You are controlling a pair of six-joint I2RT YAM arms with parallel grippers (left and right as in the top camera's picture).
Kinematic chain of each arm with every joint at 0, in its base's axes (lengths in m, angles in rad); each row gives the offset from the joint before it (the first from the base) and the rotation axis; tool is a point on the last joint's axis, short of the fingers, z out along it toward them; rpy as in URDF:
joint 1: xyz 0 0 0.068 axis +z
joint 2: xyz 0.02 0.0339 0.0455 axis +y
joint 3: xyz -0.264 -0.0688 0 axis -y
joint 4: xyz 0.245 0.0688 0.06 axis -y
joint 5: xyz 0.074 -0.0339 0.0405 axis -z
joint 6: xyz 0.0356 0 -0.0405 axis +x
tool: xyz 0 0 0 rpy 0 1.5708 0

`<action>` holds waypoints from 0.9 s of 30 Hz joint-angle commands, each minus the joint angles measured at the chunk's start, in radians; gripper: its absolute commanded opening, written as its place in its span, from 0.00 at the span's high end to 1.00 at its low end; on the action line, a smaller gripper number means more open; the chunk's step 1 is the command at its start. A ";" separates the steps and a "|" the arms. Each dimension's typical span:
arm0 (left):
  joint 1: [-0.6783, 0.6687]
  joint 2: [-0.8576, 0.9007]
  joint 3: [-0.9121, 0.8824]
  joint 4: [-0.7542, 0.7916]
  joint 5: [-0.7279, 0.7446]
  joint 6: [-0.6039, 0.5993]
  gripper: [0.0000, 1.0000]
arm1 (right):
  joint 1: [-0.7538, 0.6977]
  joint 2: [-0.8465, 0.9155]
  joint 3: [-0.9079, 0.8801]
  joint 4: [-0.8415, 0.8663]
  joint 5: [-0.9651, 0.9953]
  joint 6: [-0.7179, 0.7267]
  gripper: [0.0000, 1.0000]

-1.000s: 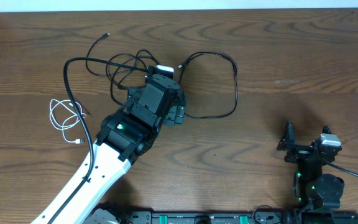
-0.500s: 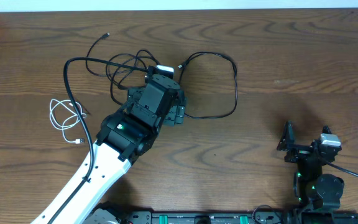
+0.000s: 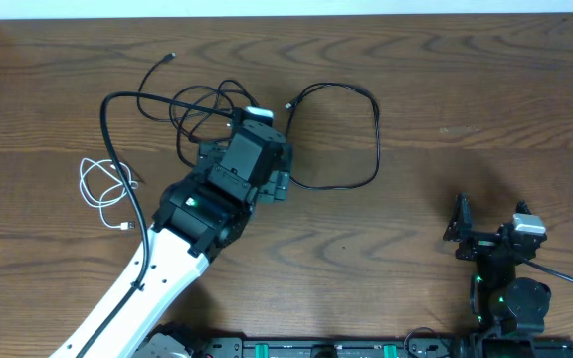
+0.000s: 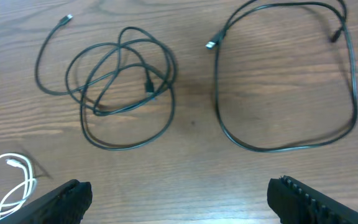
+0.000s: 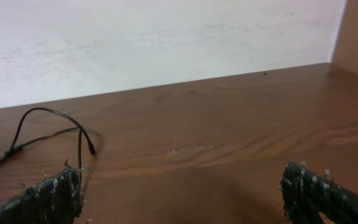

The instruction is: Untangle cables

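Note:
Three cables lie apart on the wooden table. One black cable [image 3: 195, 99] is a loose tangle at the back left; it also shows in the left wrist view [image 4: 169, 81]. A second black cable [image 3: 377, 129] forms a wide loop to its right, seen in the left wrist view [image 4: 278, 148] and the right wrist view [image 5: 48, 112]. The white cable [image 3: 97, 184] lies coiled at the left, and shows in the left wrist view [image 4: 23, 180]. My left gripper [image 3: 257, 129] [image 4: 179, 199] is open and empty, above the table between the two black cables. My right gripper [image 3: 458, 227] [image 5: 185, 199] is open and empty at the front right.
The thick black wire [image 3: 122, 169] of the left arm curves beside the white cable. The table [image 3: 466, 80] is brown wood with a white wall along its back edge [image 5: 166, 37].
My left gripper has shifted slightly to the left. The cables and the right arm have not moved.

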 commanded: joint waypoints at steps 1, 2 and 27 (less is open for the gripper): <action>0.050 -0.033 0.003 -0.007 -0.028 0.006 0.05 | -0.006 -0.006 -0.002 -0.002 0.008 0.011 0.01; 0.074 -0.053 0.003 -0.010 -0.028 0.006 0.05 | -0.006 -0.006 -0.002 -0.002 0.008 0.011 0.01; 0.577 -1.042 -0.548 0.096 0.247 -0.043 0.05 | -0.006 -0.006 -0.002 -0.002 0.008 0.011 0.01</action>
